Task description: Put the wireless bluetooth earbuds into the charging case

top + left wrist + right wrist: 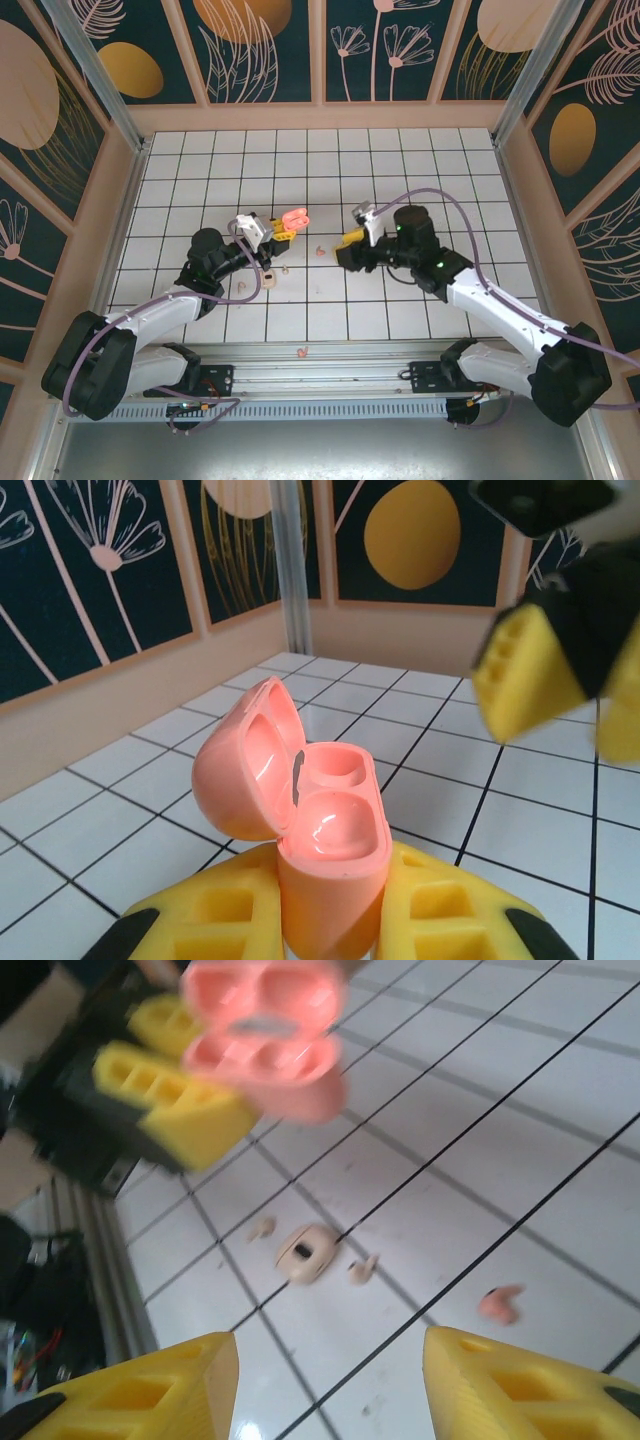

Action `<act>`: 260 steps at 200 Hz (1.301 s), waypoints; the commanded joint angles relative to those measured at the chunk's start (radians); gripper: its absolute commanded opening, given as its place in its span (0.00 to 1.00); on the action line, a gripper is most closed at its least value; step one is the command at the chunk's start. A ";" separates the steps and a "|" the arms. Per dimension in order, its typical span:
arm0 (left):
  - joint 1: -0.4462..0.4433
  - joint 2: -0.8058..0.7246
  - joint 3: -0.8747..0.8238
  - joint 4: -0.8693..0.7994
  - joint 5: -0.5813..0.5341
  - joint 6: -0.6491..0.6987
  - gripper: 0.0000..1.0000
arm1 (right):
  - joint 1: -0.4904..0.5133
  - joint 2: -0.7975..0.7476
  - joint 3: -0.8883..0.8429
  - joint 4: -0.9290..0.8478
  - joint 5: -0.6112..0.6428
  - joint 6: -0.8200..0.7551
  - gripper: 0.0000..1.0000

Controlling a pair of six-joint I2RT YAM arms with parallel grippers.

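- The left gripper [279, 230] is shut on the lower body of the pink case [295, 216], holding it above the tiles left of the floor's middle.
- From the left wrist, the pink case [325, 830] stands upright between the yellow fingers [215, 910]. Its lid is swung open to the left and the two wells in its base face up.
- The right gripper [347, 248] hangs just right of the middle, facing the case and apart from it.
- From the right wrist, the right gripper [330, 1360] is spread wide, with nothing between its two yellow fingers [500, 1380].
- That same view shows the pink case [265, 1045] blurred at the top, lid open and clamped by the left gripper's fingers [170, 1095].
- A pink earbud [320, 251] lies on the white tiles between the two grippers, seen again from the right wrist [500, 1303].
- One cream earbud [262, 1228] and a second cream earbud [363, 1268] lie on the tiles either side of a small round cream case [305, 1253], near it but not touching.
- From above, this cream group [268, 281] sits just on the near side of the left gripper.
- A small pink bit [303, 351] lies at the near edge of the floor, too small to identify.
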State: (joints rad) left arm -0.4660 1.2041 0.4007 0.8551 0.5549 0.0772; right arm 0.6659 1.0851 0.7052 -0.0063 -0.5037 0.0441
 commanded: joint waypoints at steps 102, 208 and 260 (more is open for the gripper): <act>-0.002 -0.028 -0.016 -0.050 -0.093 -0.025 0.08 | 0.466 0.363 0.135 -0.378 0.197 -0.997 0.48; -0.002 -0.047 -0.025 -0.054 -0.124 -0.012 0.08 | 0.621 0.554 0.188 -0.295 0.229 -1.376 0.44; -0.002 -0.051 -0.025 -0.060 -0.139 -0.009 0.09 | 0.639 0.610 0.198 -0.267 0.272 -1.438 0.42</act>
State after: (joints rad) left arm -0.4660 1.1564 0.3840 0.7811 0.4320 0.0593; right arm 1.2961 1.6619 0.8703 -0.2897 -0.2623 -1.3334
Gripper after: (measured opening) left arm 0.189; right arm 0.418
